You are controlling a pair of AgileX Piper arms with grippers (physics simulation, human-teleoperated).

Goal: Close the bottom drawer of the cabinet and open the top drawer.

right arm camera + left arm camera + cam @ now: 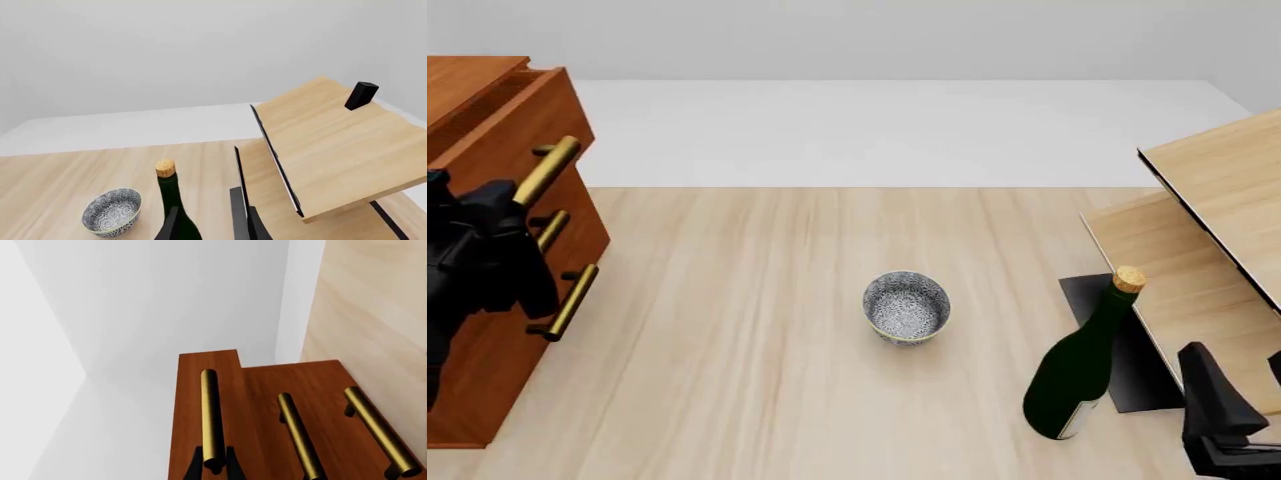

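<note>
My left jaws [213, 465] straddle the near end of the brass bar handle [211, 415] on the top drawer [501, 100] of the tall reddish-brown wooden cabinet [481, 380] at the bench's left edge. That drawer stands proud of the two below; the bottom drawer [527, 345] looks flush. I judge the pull is under way: draw straight out along the drawer's travel, without twisting. My right jaws [207, 225] hover spread, holding nothing, near the dark green bottle [1081, 370].
</note>
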